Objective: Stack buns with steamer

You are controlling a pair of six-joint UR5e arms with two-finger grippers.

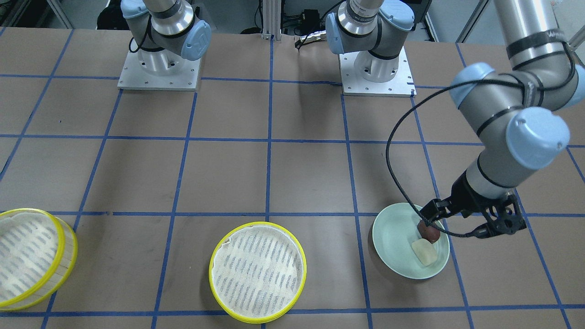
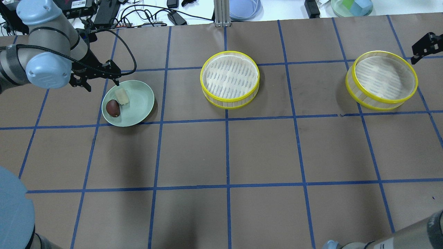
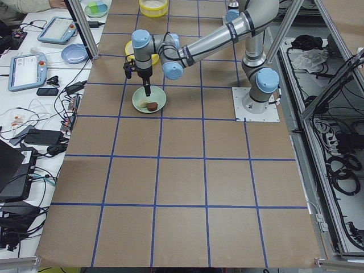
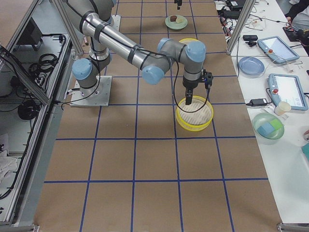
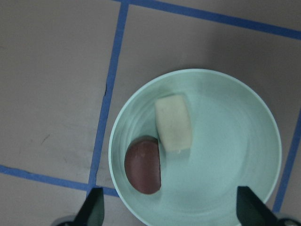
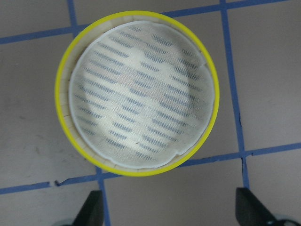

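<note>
The dark reddish-brown bun (image 5: 143, 165) and the pale cream bun (image 5: 174, 122) lie side by side, touching, on a mint-green plate (image 5: 225, 155). They also show in the overhead view, dark bun (image 2: 112, 108) and cream bun (image 2: 122, 96). My left gripper (image 5: 171, 212) hovers open and empty above the plate's edge (image 1: 434, 214). One steamer tier (image 2: 230, 79) stands mid-table and is empty. The other steamer tier (image 6: 136, 94) is at the far end, also empty, with my right gripper (image 6: 171, 212) open above it.
Both steamer tiers and the plate (image 2: 138, 103) stand in a row along the table's far side. The two arm bases (image 1: 160, 68) stand on the robot's side. Tablets and cables lie beyond the table's far edge (image 2: 214, 19).
</note>
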